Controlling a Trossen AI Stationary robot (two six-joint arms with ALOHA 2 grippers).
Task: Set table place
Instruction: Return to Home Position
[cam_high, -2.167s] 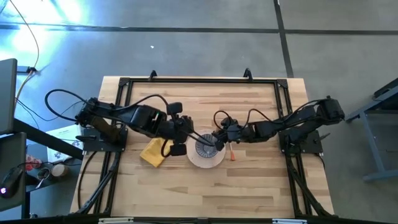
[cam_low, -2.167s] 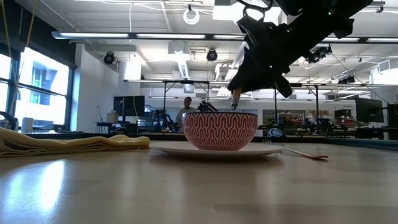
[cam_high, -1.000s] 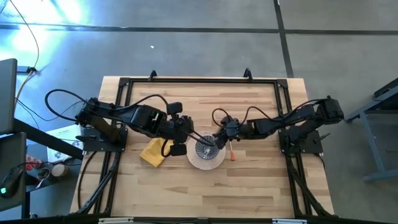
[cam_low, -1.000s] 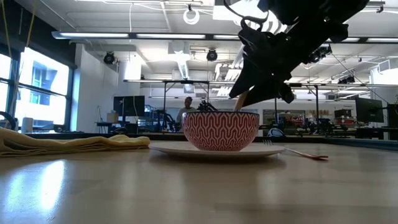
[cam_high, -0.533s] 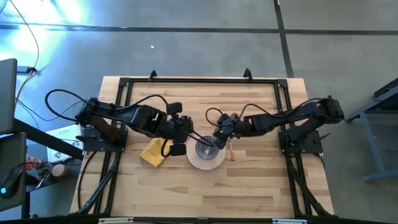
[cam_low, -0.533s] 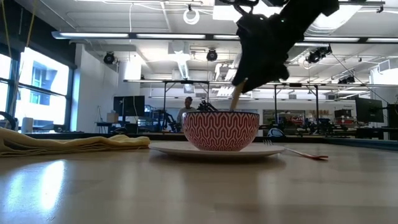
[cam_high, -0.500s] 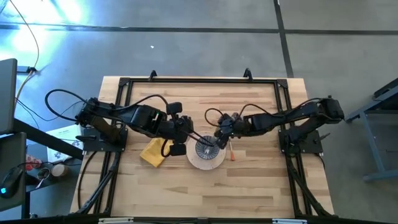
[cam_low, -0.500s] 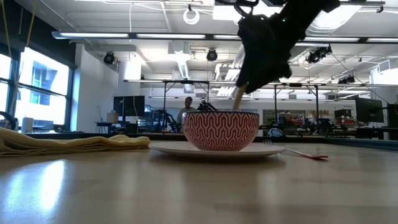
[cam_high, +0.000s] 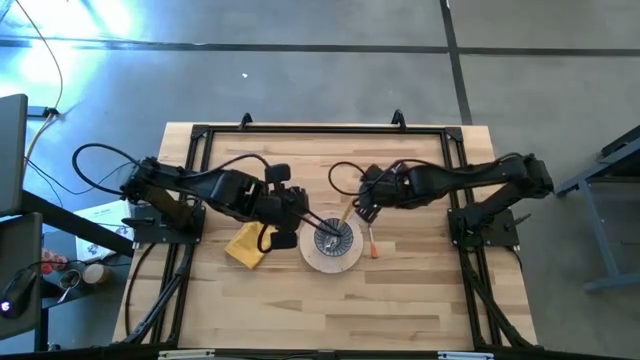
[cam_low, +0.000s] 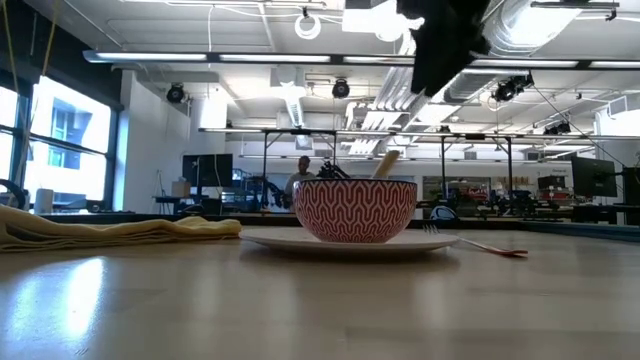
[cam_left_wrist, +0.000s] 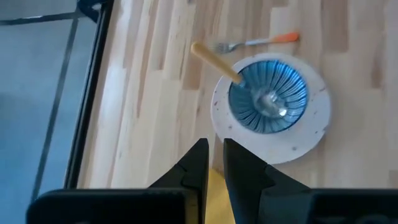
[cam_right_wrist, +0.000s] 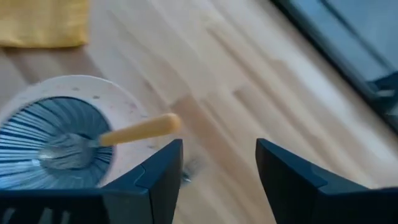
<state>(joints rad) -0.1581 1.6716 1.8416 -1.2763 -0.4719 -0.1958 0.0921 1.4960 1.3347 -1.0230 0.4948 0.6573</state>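
A blue-patterned bowl (cam_high: 332, 238) stands on the cream plate (cam_high: 330, 264) mid-table. The yellow-handled spoon (cam_right_wrist: 140, 130) lies in the bowl, its handle leaning on the rim and pointing far-right. The orange-handled fork (cam_high: 372, 244) lies on the wood just right of the plate. The folded mustard napkin (cam_high: 249, 244) lies to the plate's left. My right gripper (cam_right_wrist: 217, 162) hangs open above and beyond the spoon handle, touching nothing. My left gripper (cam_left_wrist: 214, 152) hovers at the plate's left side, fingers almost together with nothing between them.
The table (cam_high: 400, 300) has a black rail frame (cam_high: 320, 128) around its edges. Bare wood stretches in front of the plate and along the far side. In the low view a person (cam_low: 301, 172) shows far off in the room behind.
My right gripper has let go of the spoon's handle, then risen and drawn back toward the table's far right. The spoon has stayed in the bowl, and its handle has tipped lower onto the rim. My left gripper has kept still.
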